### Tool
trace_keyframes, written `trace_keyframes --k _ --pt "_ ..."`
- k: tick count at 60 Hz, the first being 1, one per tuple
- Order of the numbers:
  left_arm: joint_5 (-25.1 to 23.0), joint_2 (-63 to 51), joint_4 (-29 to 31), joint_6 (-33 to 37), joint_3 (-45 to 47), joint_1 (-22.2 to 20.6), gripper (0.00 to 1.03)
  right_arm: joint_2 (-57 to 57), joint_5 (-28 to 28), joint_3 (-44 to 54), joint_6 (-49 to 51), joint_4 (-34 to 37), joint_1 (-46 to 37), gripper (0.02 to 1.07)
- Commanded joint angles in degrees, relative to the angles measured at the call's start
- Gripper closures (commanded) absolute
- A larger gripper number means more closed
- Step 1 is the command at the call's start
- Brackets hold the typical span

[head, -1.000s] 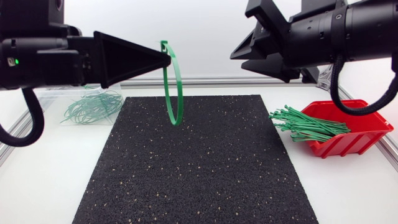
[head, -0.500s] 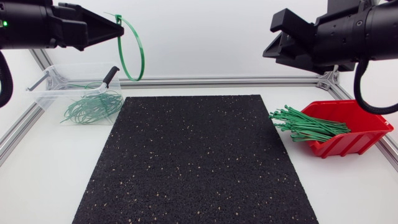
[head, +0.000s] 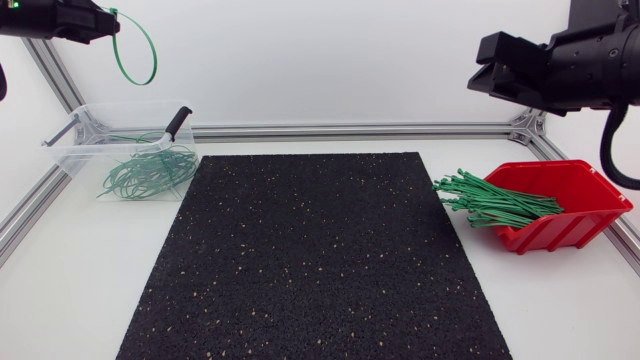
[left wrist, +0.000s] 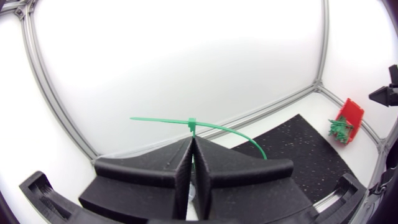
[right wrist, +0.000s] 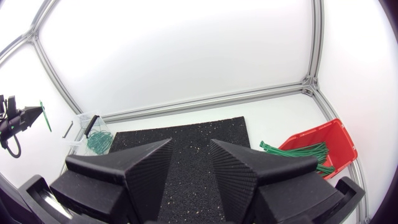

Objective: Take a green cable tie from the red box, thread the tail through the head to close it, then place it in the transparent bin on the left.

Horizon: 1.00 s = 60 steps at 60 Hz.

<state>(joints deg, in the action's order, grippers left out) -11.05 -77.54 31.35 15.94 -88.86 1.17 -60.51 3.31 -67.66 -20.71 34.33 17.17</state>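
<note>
The left gripper (left wrist: pixel 191 142) is clamping a closed green cable tie (left wrist: pixel 192 124), with both fingers pressed together on the band just below its head. The loop is hanging raised at the far left, higher than the transparent bin (head: pixel 60 150), which is holding a pile of closed ties (head: pixel 150 170). The right gripper (right wrist: pixel 191 144) is hovering at the far right with its fingers apart and nothing between them. Loose ties (head: pixel 495 200) are sticking out leftwards from the red box (head: pixel 570 215), right of the black mat (head: pixel 320 260).

head camera overhead, wrist cameras high; black mat (head: pixel 315 255) shared
</note>
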Motion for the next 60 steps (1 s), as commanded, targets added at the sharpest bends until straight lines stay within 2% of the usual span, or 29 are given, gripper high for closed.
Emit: trace_keyframes --k 1,8,19,27,41,45,47,52,53,56,58,60 --pt "2.26 -2.88 -2.26 2.6 -1.84 1.56 1.0 1.01 0.56 2.0 2.25 -1.46 -1.35 0.59" --pt "8.32 -6.75 -7.36 4.53 -1.4 2.52 1.0 1.71 1.52 3.67 4.19 -3.92 -2.05 0.59" --pt "15.27 -13.08 -14.83 6.82 -0.7 3.31 1.0 3.03 3.81 6.66 7.44 -7.43 -2.49 0.54" --pt "18.61 -18.7 -17.82 7.79 -1.84 4.28 1.0 3.56 4.07 7.63 8.84 -7.52 -2.49 0.51" --pt "21.16 -25.82 -19.84 9.37 -3.87 6.04 0.98 5.05 4.42 9.12 10.78 -7.52 -2.4 0.5" --pt "21.33 -26.52 -19.93 9.81 -3.87 6.21 0.91 5.32 4.42 9.47 11.31 -7.52 -2.14 0.5" --pt "21.33 -26.79 -19.93 9.98 -3.87 6.39 0.86 5.58 4.77 9.74 11.74 -7.52 -1.96 0.43" --pt "21.68 -26.96 -19.93 10.25 -3.69 6.65 0.55 6.19 5.39 10.09 12.18 -7.26 -1.08 0.25" --pt "22.04 -26.96 -19.93 10.33 -3.6 6.65 0.44 6.19 5.48 10.09 12.27 -7.17 -1.0 0.2" --pt "22.65 -26.96 -19.93 10.33 -3.43 6.74 0.2 6.55 5.57 10.09 12.8 -7.08 -0.82 0.06" --pt "22.83 -26.79 -19.93 10.42 -3.25 6.74 0.06 6.72 5.74 10.09 12.89 -7.08 -0.82 0.06" --pt "22.83 -26.52 -20.02 10.6 -2.99 6.74 0.03 6.9 5.74 10.0 12.89 -7.08 -0.82 0.06"
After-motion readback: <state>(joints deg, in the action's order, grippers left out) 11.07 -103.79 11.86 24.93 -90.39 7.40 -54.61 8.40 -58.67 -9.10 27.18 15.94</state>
